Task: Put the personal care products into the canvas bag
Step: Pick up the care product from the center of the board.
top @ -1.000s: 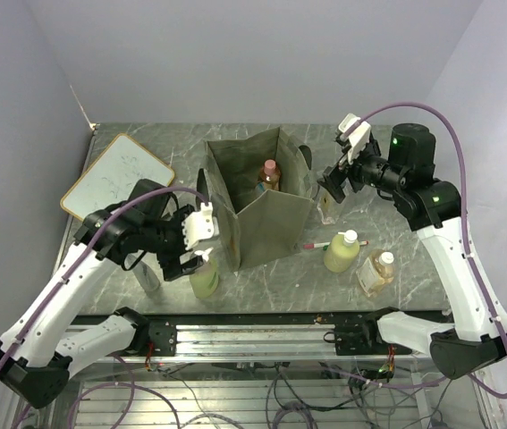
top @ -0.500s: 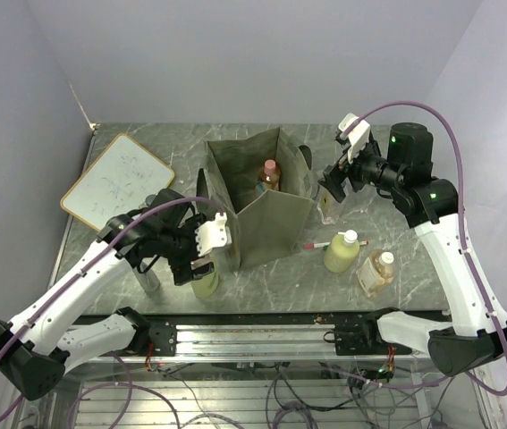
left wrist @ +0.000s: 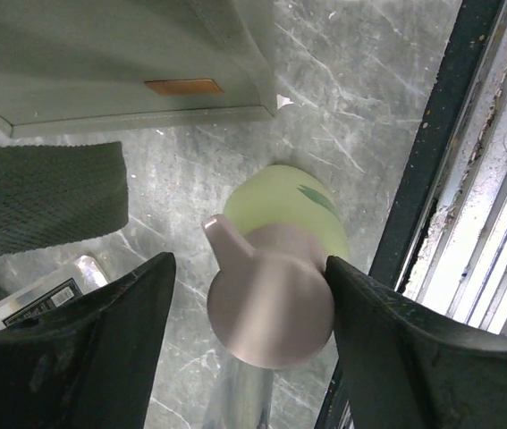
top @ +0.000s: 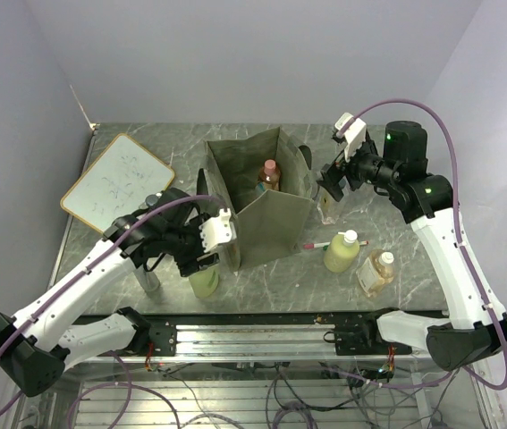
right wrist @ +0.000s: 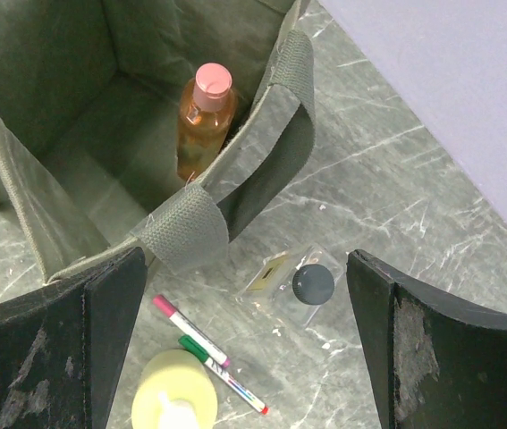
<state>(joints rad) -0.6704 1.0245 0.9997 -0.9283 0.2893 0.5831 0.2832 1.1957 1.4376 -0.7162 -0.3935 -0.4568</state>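
Your left tool [top: 201,262] hung over the yellow-green bottle [top: 205,284], which stood on the tabletop [top: 271,273] just in front of the canvas bag [top: 275,223], by its near-left corner. The left arm reached in from the near left, elbow bent, wrist turned down toward the bottle. The right arm rose along the right side, and the right tool [top: 335,183] hovered beside the bag's right wall. A second yellow-green bottle [top: 342,252] and the amber square bottle [top: 376,273] sat on the tabletop to the right of the bag.

From the left wrist, the jaws stood apart astride the cap [left wrist: 271,308]. The finger [left wrist: 396,349] on the rail [left wrist: 423,179] side touched it and the other was clear, so nothing was gripped. The step in hand looked like the grasp. You would have done well to centre the tool on the cap before squeezing, since a one-sided push could tip the upright bottle.

From the right wrist, the right tool's jaws were wide apart and empty above the bag's handle. The slim orange bottle [right wrist: 204,125] stood inside the bag, against its wall. The pen [right wrist: 208,353] and a dark-lidded jar [right wrist: 299,284] lay outside it.
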